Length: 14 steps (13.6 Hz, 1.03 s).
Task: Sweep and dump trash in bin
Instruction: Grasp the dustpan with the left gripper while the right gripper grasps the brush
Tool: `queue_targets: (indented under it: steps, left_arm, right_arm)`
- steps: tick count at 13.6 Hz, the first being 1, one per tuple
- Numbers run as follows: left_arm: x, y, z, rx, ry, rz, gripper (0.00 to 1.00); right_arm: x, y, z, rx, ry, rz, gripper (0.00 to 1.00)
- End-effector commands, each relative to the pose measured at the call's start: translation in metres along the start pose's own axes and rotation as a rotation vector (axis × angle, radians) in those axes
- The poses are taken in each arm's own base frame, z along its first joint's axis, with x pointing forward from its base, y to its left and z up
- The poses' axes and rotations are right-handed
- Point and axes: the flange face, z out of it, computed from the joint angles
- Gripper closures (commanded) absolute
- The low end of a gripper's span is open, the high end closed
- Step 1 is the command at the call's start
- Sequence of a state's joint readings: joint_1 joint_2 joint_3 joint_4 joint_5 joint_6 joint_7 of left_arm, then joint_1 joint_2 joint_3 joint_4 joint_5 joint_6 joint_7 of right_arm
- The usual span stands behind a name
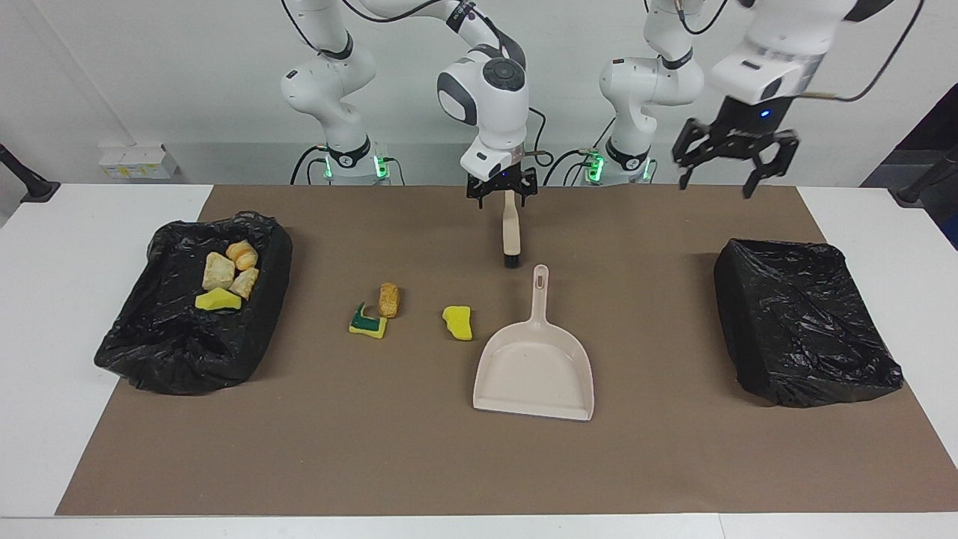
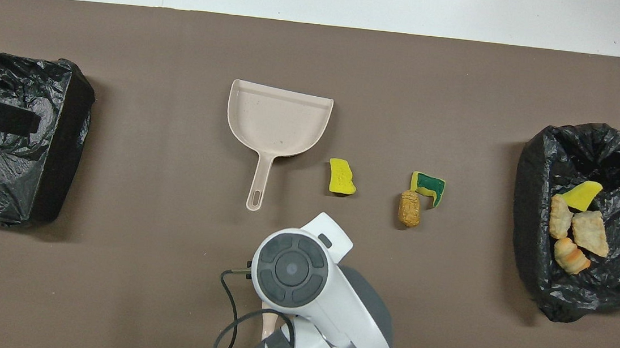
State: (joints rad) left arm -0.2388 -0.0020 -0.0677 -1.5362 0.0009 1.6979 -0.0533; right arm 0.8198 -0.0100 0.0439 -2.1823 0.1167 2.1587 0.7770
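On my worktop (image 1: 45, 314), the dustpan (image 1: 535, 370) lies mid-mat, its handle toward me. Beside it, toward my right arm's end, lie three scraps (image 1: 457, 322), then a bin (image 1: 150, 352) holding four more. Another bin (image 1: 804, 329) sits at my left arm's end.

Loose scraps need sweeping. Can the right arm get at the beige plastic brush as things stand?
Probably yes: the right gripper hangs open over the handle end of the beige plastic brush, and nothing stands between them.
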Motion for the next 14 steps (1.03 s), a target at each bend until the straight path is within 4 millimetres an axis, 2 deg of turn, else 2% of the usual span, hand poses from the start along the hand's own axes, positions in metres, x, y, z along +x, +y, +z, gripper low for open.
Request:
queue_targets:
  steps: [1, 4, 5, 6, 7, 8, 9, 10, 11, 12, 14]
  left_arm:
    - [0.007, 0.048, 0.052, -0.013, -0.016, -0.001, 0.00]
    - [0.015, 0.105, 0.120, -0.021, -0.014, -0.002, 0.00]
    - [0.012, 0.121, 0.142, -0.010, -0.012, 0.001, 0.00]
    - [0.009, 0.136, 0.161, 0.005, -0.007, 0.001, 0.00]
    - [0.010, 0.159, 0.191, 0.016, -0.011, -0.008, 0.00]
    - [0.009, 0.168, 0.211, 0.012, -0.005, -0.027, 0.00]
    - [0.002, 0.171, 0.228, 0.009, -0.004, -0.022, 0.00]
    - [-0.006, 0.174, 0.250, 0.003, 0.001, -0.011, 0.00]
    - [-0.015, 0.174, 0.264, -0.003, 0.010, -0.005, 0.00]
    - [-0.021, 0.172, 0.270, -0.005, 0.013, 0.000, 0.00]
    - [-0.022, 0.171, 0.282, -0.010, 0.022, 0.008, 0.00]
  right_arm:
    - [-0.045, 0.000, 0.020, 0.011, -0.009, 0.051, 0.00]
    - [-0.060, -0.016, 0.051, -0.014, -0.024, 0.080, 0.00]
    - [-0.060, -0.017, 0.054, -0.017, -0.029, 0.076, 0.12]
    - [-0.061, -0.017, 0.056, -0.021, -0.031, 0.078, 0.17]
    - [-0.066, -0.020, 0.057, -0.023, -0.033, 0.068, 0.20]
    - [-0.067, -0.020, 0.058, -0.028, -0.037, 0.068, 0.21]
    - [-0.067, -0.020, 0.062, -0.034, -0.040, 0.069, 0.27]
    - [-0.067, -0.021, 0.064, -0.035, -0.043, 0.067, 0.36]
    - [-0.067, -0.021, 0.064, -0.027, -0.051, 0.068, 0.45]
    - [-0.067, -0.021, 0.065, -0.016, -0.068, 0.083, 0.51]
    - [-0.068, -0.022, 0.065, -0.005, -0.081, 0.085, 0.51]
